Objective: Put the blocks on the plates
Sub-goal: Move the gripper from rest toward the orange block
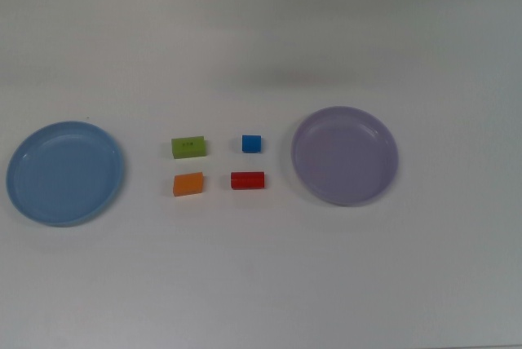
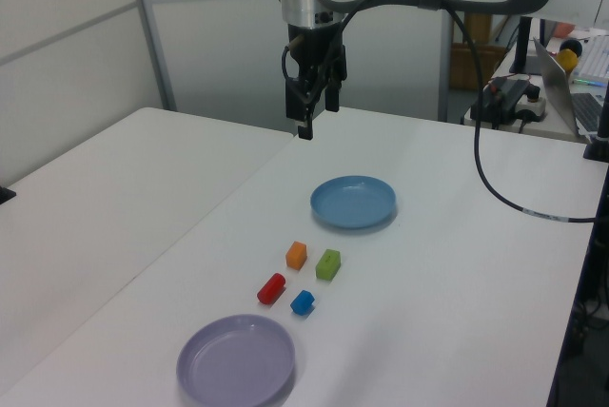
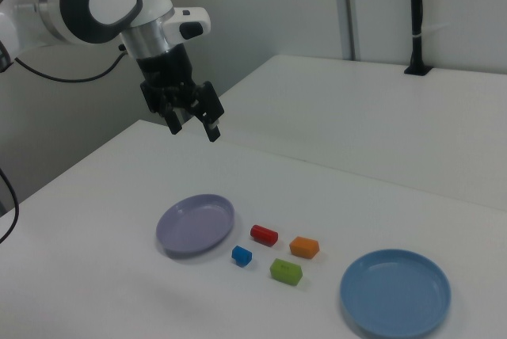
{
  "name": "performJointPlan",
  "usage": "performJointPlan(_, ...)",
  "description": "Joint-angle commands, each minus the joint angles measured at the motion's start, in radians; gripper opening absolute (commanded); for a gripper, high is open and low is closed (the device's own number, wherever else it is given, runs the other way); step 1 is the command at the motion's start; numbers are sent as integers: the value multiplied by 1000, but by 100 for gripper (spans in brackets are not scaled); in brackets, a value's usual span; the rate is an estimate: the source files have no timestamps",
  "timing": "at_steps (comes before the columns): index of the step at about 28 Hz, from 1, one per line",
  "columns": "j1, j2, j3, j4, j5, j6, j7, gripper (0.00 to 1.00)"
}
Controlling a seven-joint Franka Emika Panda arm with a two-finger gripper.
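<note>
Tool (image 3: 193,123) hangs high above the white table (image 1: 261,284), fingers apart, nothing between them — well clear of all the blocks. Four blocks sit on the table in a loose square between the two plates: green block (image 1: 188,147), blue cube (image 1: 251,143), orange block (image 1: 188,183), red block (image 1: 247,180). Light blue plate (image 1: 28,190) at the top view's left, lavender plate (image 1: 375,174) at the top view's right — both empty.
</note>
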Motion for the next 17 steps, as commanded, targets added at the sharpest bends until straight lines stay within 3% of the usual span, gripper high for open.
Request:
performJointPlan(1,7,-17,12,-20,8,-17,-11,100)
performJointPlan(10,7,0,24,-24,6,-8,-12,100)
performJointPlan(17,11,81,26,-16,0,17,-11,100)
